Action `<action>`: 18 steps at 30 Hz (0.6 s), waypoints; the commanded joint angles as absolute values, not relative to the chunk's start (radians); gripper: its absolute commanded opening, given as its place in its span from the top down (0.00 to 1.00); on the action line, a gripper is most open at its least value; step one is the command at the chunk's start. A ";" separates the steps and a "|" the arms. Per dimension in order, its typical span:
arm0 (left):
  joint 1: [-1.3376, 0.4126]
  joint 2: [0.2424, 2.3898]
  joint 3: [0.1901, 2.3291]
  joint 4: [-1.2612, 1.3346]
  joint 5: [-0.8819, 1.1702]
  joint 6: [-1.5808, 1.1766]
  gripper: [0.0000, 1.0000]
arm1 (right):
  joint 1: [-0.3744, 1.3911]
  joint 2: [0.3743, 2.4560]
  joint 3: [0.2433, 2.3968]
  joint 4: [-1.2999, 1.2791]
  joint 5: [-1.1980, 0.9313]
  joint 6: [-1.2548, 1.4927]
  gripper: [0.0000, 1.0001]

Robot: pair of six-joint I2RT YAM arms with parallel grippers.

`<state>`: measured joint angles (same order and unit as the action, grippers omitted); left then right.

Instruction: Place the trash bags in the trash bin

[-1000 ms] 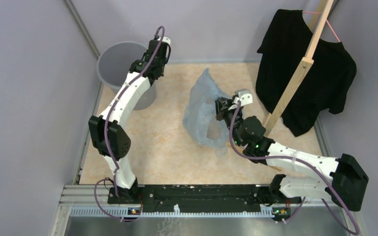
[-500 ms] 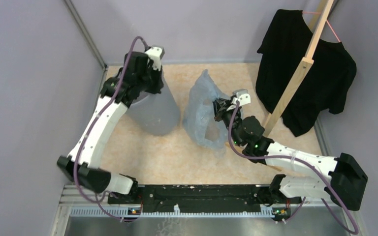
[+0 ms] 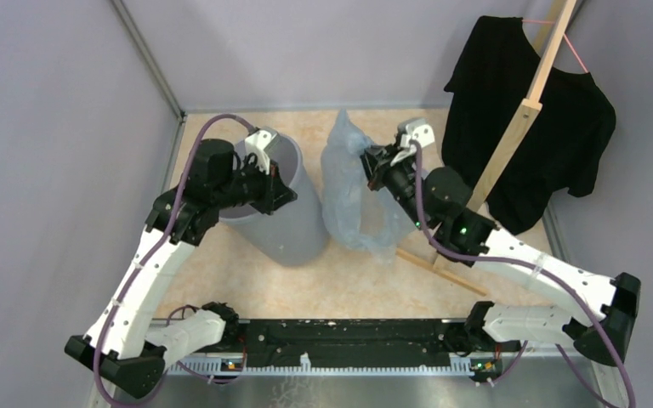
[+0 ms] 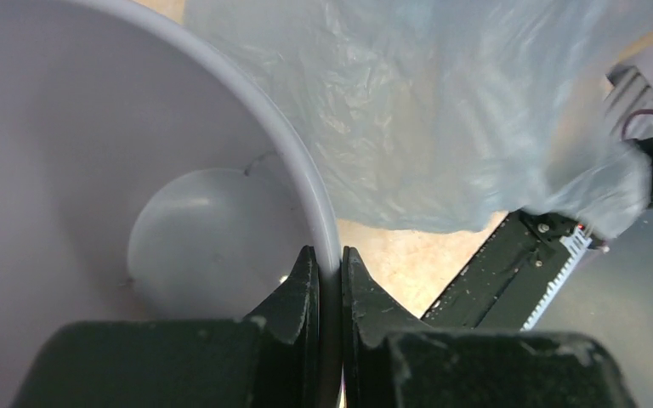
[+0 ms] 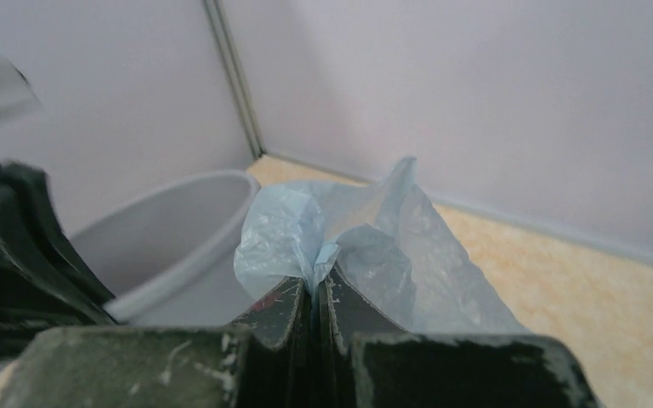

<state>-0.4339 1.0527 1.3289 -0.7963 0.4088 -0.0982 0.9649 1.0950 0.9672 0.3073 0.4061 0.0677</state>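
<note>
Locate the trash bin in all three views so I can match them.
Top external: trash bin left of centre, at the left arm's wrist.
Left wrist: trash bin interior fills the left half; left gripper pinches its rim.
Right wrist: trash bin at middle left.
Shared landmark: the trash bag just beside it in every view.

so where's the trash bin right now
In the top view the trash bin is left of centre, its rim pinched by the left gripper, with the trash bag just to its right.
</note>
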 commanded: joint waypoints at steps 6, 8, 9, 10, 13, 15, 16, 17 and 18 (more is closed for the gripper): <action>-0.489 0.978 1.172 -0.500 0.564 -0.220 1.00 | 0.956 1.212 1.571 -0.127 0.348 -0.048 1.00; -0.534 0.983 1.163 -0.473 0.527 -0.227 1.00 | 0.956 1.232 1.663 -0.158 0.330 -0.045 1.00; -0.561 0.988 1.160 -0.457 0.510 -0.229 1.00 | 0.956 1.238 1.700 -0.163 0.314 -0.037 1.00; -0.590 0.994 1.156 -0.446 0.492 -0.230 0.99 | 0.957 1.241 1.729 -0.162 0.294 -0.026 1.00; -0.673 1.014 1.152 -0.440 0.429 -0.217 0.87 | 0.956 1.241 1.791 -0.143 0.210 0.024 1.00; -0.712 1.027 1.148 -0.443 0.408 -0.207 0.75 | 0.956 1.241 1.809 -0.131 0.169 0.053 1.00; -0.721 1.035 1.147 -0.446 0.404 -0.205 0.70 | 0.956 1.241 1.813 -0.124 0.155 0.061 1.00; -0.727 1.036 1.147 -0.452 0.403 -0.203 0.65 | 0.956 1.239 1.816 -0.117 0.146 0.069 1.00; -0.728 1.034 1.147 -0.457 0.402 -0.202 0.59 | 0.956 1.237 1.816 -0.112 0.142 0.075 1.00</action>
<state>-0.7052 1.0245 1.1591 -0.4969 0.4259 -0.1875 0.9649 1.2385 1.7721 -0.1192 0.2214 0.0265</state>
